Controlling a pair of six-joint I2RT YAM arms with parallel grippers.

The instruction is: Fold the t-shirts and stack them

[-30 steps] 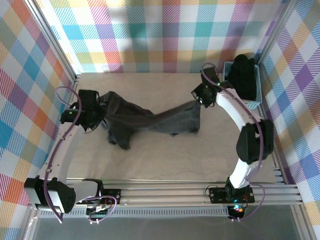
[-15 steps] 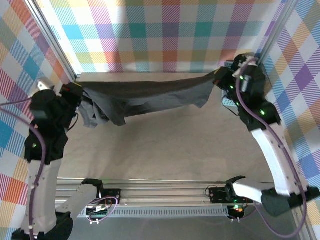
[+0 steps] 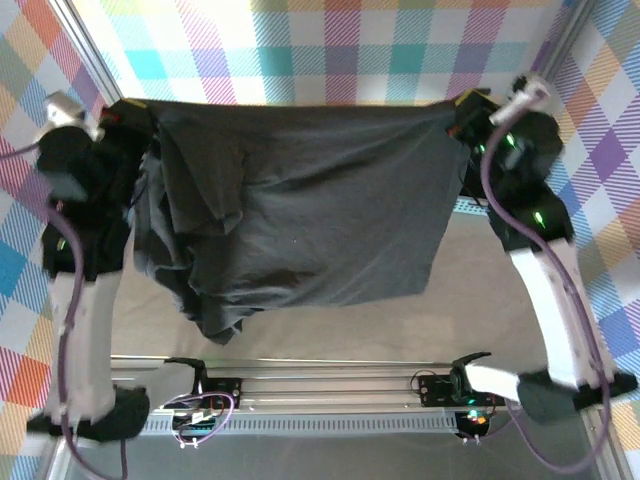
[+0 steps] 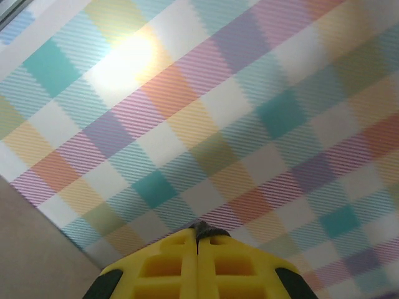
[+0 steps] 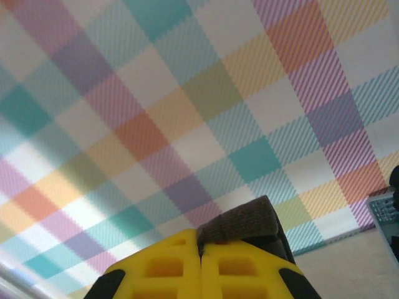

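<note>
- left gripper (image 3: 122, 110) at 10 o'clock, right gripper (image 3: 463, 106) at 2 o'clock: both pinching the t-shirt (image 3: 310, 210) along its top edge.
- I hold it high and spread so it hangs flat for folding.

T-shirt (image 3: 310, 210) spans left tool (image 3: 133, 104) to right tool (image 3: 463, 101); table (image 3: 490, 300) beneath.

Counter (image 3: 400, 330): pale beige surface, bare along its near strip. Plaid wall panels (image 3: 330, 50) in pastel checks enclose the back and both sides, and the left wrist view shows a bright patch of glare on one panel. An aluminium rail (image 3: 330, 385) runs across the near edge, with slanted frame posts (image 3: 88, 50) rising at the rear corners. A light blue lattice basket (image 3: 468, 207) sits at the far right by the side wall, largely hidden. One corner of it appears at the edge of the right wrist view; its contents cannot be determined.
</note>
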